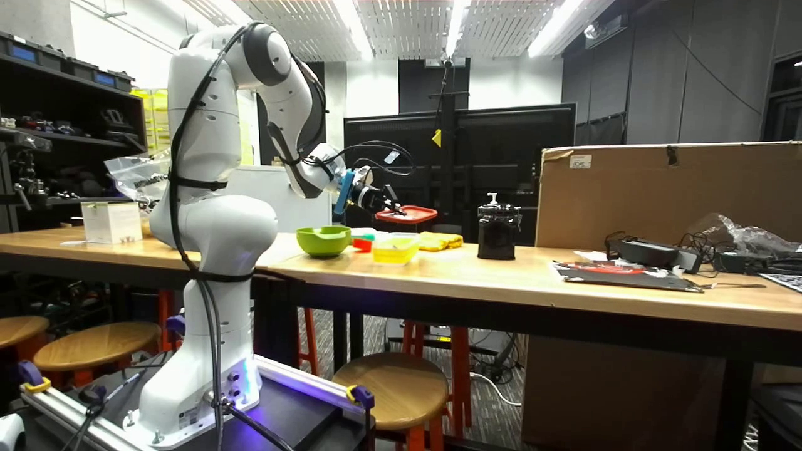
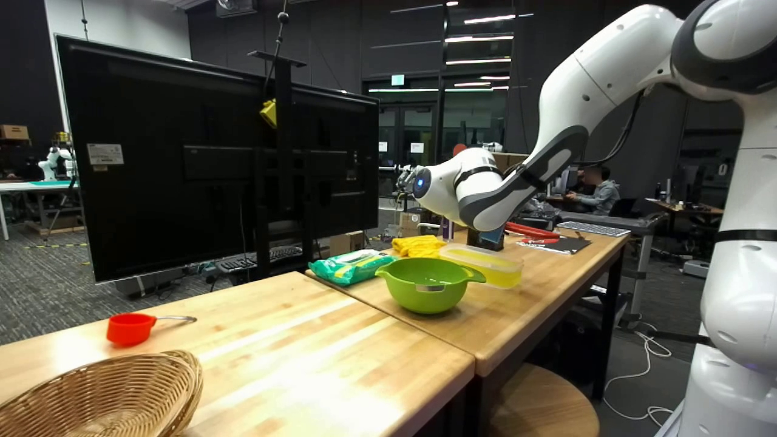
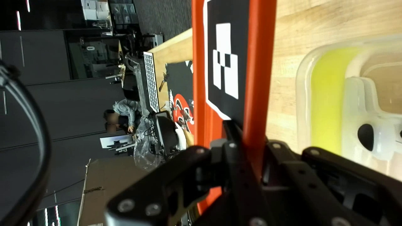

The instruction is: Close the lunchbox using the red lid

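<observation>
Above the table (image 1: pixel 451 269), the gripper (image 1: pixel 398 210) narrow and tight on the rim of the red lid (image 1: pixel 418 215).

In an exterior view, we see ceiling strip lights (image 1: pixel 457 28) blown out at top; in an exterior view, glare bleaches the wooden tabletop (image 2: pixel 328 383), lower centre.

One red lid (image 1: pixel 415 215), one lunchbox (image 2: pixel 487 267), one green bowl (image 2: pixel 427 288)
</observation>
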